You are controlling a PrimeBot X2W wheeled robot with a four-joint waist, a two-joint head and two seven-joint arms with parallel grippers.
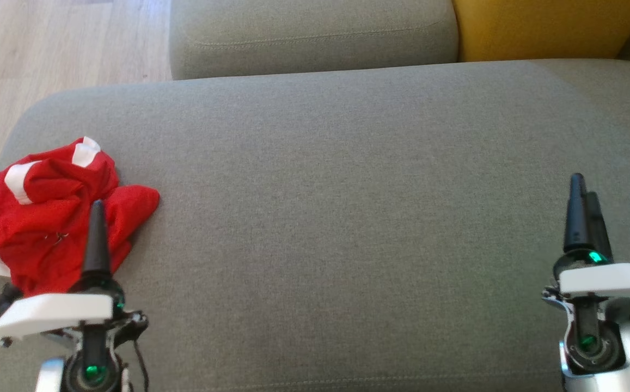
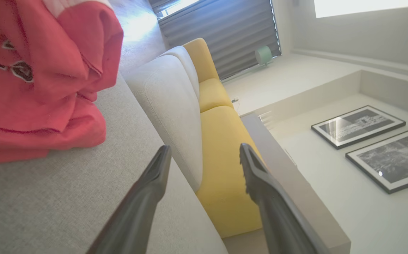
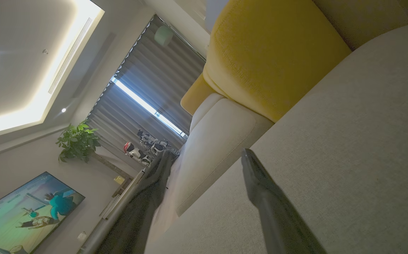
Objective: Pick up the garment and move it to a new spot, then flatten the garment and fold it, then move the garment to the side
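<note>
Head view: a crumpled red and white garment [image 1: 48,212] lies at the left end of a grey sofa seat [image 1: 347,190]. The left tool [image 1: 97,218] hangs at the garment's near edge; the right tool [image 1: 581,190] is over the seat's right end.

Left wrist view: dark fingers apart, empty, garment on the seat beside them.

Right wrist view: fingers apart, empty, above the seat.

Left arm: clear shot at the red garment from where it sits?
Probably yes. The red garment lies crumpled on the grey cushion right beside the left gripper, whose jaws stand open; nothing lies between gripper and cloth.
</note>
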